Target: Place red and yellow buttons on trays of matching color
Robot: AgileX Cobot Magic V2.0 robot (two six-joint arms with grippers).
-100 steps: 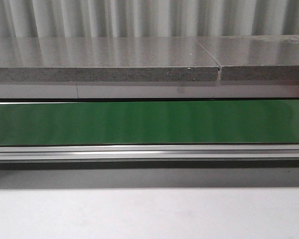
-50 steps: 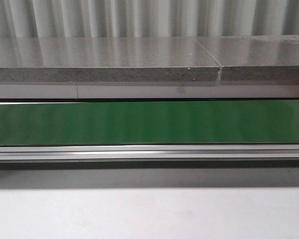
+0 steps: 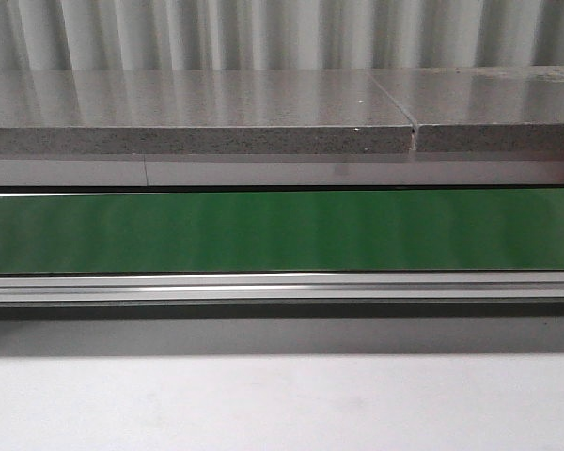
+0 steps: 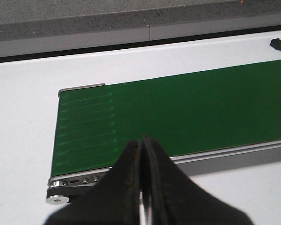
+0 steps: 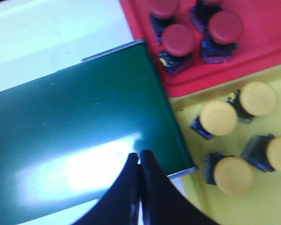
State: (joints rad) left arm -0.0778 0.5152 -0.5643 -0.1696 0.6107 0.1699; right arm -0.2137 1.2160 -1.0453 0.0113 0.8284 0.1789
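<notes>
In the right wrist view, several red buttons (image 5: 178, 38) stand on the red tray (image 5: 253, 56) and several yellow buttons (image 5: 218, 117) on the yellow tray (image 5: 201, 187), both just past the end of the green conveyor belt (image 5: 84, 140). My right gripper (image 5: 139, 157) is shut and empty above the belt's end, beside the yellow tray. In the left wrist view my left gripper (image 4: 142, 143) is shut and empty over the near edge of the green belt (image 4: 178, 112). The belt (image 3: 282, 230) carries no buttons in any view. Neither gripper shows in the front view.
A grey stone ledge (image 3: 197, 117) runs behind the belt, with corrugated wall beyond. An aluminium rail (image 3: 282, 287) borders the belt's near side, and white tabletop (image 3: 282, 404) lies in front. A small black connector (image 4: 277, 44) lies on the table past the belt.
</notes>
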